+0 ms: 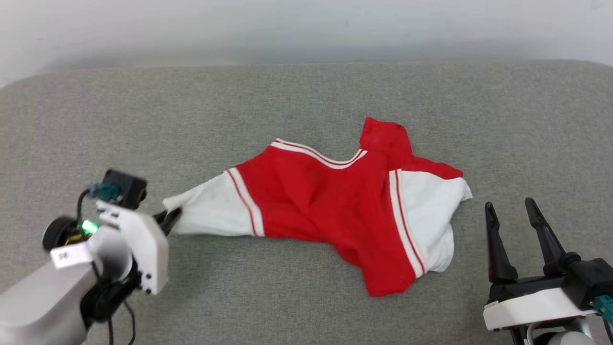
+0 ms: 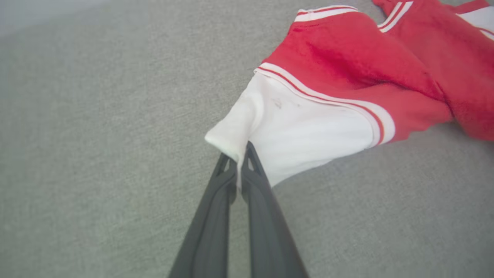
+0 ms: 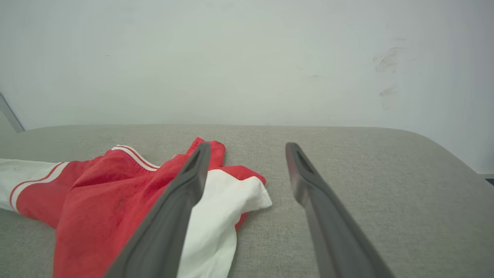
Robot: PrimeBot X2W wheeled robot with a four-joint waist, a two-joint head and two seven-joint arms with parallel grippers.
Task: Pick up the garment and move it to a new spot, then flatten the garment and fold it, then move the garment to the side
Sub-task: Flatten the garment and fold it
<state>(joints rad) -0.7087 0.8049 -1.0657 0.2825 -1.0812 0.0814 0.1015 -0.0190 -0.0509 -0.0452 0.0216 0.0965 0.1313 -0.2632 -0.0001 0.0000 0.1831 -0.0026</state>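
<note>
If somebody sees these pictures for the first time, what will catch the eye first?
The bright red garment lies crumpled in the middle of the grey fabric surface. The left gripper is shut on the tip of its white sleeve at the left. At the lower right, the right gripper stands open, apart from the cloth.
</note>
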